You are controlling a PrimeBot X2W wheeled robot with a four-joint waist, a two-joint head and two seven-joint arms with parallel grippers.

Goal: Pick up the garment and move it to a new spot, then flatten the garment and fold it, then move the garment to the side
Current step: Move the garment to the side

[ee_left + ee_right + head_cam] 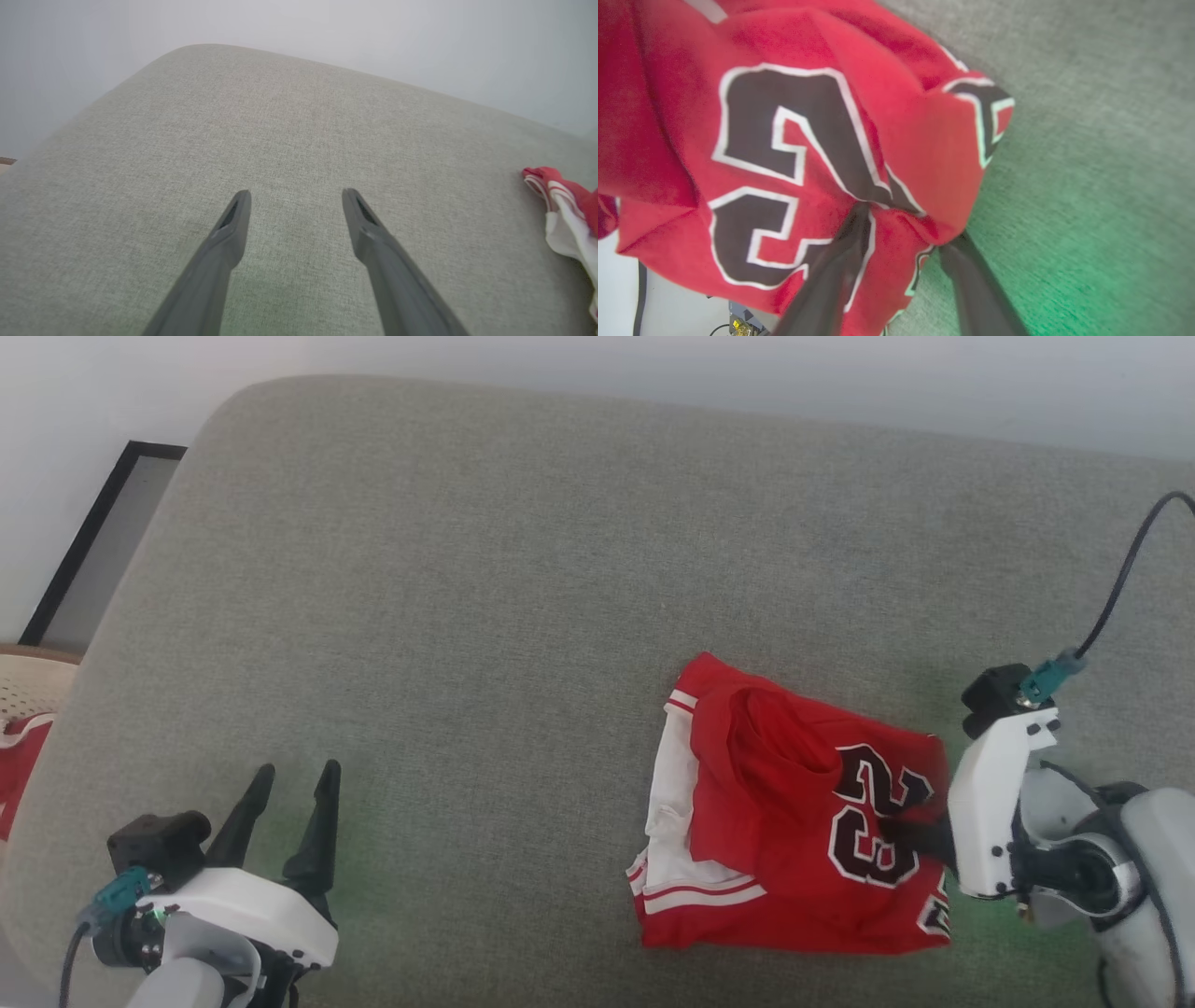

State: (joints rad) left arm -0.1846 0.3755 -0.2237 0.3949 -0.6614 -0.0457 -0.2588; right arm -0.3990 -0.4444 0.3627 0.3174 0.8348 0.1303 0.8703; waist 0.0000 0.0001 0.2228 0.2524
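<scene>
Left gripper [295, 193]: wide open, holding nothing.
Right gripper [908, 224]: my wrist view shows fingers [976, 289] around a jersey [784, 116] fold; squeezing, I cannot tell.

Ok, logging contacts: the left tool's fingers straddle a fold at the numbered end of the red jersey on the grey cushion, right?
Not the left: the right tool straddles that fold of the jersey on the cushion, as the right wrist view shows.

Grey cushion [467, 569] — dark-framed panel [103, 541], perforated basket [33, 681]
</scene>
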